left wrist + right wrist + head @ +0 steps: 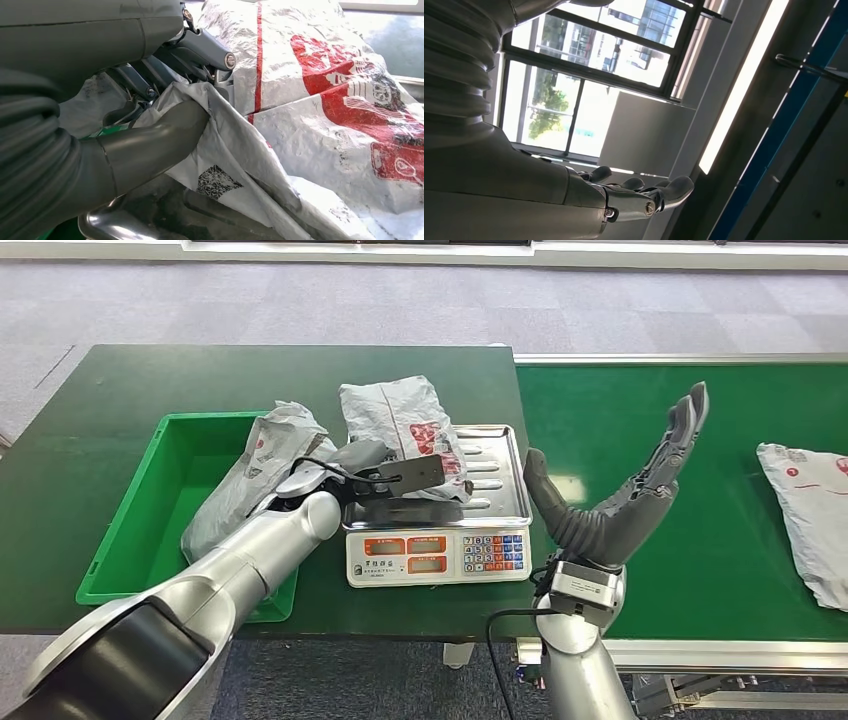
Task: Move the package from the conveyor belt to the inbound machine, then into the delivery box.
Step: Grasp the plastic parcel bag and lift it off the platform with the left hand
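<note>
Package, the crinkly grey plastic mail bag with red print (405, 430), lies on the shiny metal scale tray (497, 465), and your left hand (375, 475) pinches its near edge. That thin pinch could slip when you lift. Its long side points away from that hand. Your right hand (625, 490) is spread wide, holding nothing.

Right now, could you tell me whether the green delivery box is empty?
Not empty: a grey package leans inside the green box, over its right wall. The left hand grips the package on the scale.
</note>
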{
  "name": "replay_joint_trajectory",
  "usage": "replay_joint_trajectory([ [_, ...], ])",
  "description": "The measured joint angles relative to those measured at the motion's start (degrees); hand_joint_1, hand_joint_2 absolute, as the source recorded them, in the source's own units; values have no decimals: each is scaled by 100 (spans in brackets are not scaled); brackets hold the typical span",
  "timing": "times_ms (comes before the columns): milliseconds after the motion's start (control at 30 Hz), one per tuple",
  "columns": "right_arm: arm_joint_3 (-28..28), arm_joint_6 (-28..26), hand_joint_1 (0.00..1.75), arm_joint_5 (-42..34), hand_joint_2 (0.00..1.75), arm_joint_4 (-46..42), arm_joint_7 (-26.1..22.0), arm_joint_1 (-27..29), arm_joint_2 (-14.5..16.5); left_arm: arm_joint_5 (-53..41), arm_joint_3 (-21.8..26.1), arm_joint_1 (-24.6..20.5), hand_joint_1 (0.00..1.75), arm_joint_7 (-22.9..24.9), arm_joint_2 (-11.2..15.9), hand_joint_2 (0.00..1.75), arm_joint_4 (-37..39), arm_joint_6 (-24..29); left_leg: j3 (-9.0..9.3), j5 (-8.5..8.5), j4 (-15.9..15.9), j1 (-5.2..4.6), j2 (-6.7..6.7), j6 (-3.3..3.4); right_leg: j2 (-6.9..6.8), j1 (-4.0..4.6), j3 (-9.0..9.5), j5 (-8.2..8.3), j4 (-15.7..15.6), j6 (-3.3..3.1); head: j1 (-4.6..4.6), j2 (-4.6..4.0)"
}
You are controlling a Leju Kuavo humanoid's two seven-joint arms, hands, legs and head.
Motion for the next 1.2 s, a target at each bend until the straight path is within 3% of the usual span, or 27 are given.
replay_joint_trajectory([
  [167, -34, -46, 0, 48, 175, -47, 0, 76, -9, 66, 205, -14, 175, -265, 17, 175, -50, 383, -1, 0, 0, 0, 0, 0, 0, 0, 0, 0, 0, 0, 0, 0],
  [467, -55, -64, 0, 72, 175, -89, 0, 138, -29, 98, 430, -57, 175, -382, 45, 175, -135, 474, -1, 0, 0, 0, 0, 0, 1, 0, -1, 0, 0, 0, -1, 0],
  [633, -111, -136, 0, 197, 175, -154, 75, 256, -57, 338, 819, -209, 175, -1055, 186, 175, -428, 1219, -5, 1, 0, 0, 0, -1, 1, 1, -4, 1, 1, 0, 0, -1],
  [733, -221, -163, 0, 330, 175, -258, 132, 441, -101, 177, 1368, -450, 175, -1126, 553, 175, -997, 1523, -3, 0, -1, 0, 8, -4, 13, 2, -6, 1, 3, -1, -1, -1],
  [867, -404, -148, 0, 457, 175, -472, 93, 849, -155, -362, 2320, -469, 175, -1000, 1298, 175, -1916, 1541, 10, -6, -13, 0, 40, -14, 52, 5, -11, -3, 4, -8, -2, 0],
  [1000, -580, -46, 0, 564, 175, -719, 81, 1252, -186, -618, 3372, -113, 175, -1183, 2124, 175, -2485, 1550, 25, -7, -31, 0, 62, -29, 72, 7, -14, -10, 7, -24, -1, 0],
  [1200, -841, 67, 0, 740, 175, -1001, 128, 1593, -204, -819, 4737, 563, 175, -1594, 3087, 175, -2762, 1506, 31, -11, -39, 2, 67, -46, 70, 14, -15, -27, 10, -53, -1, -1],
])
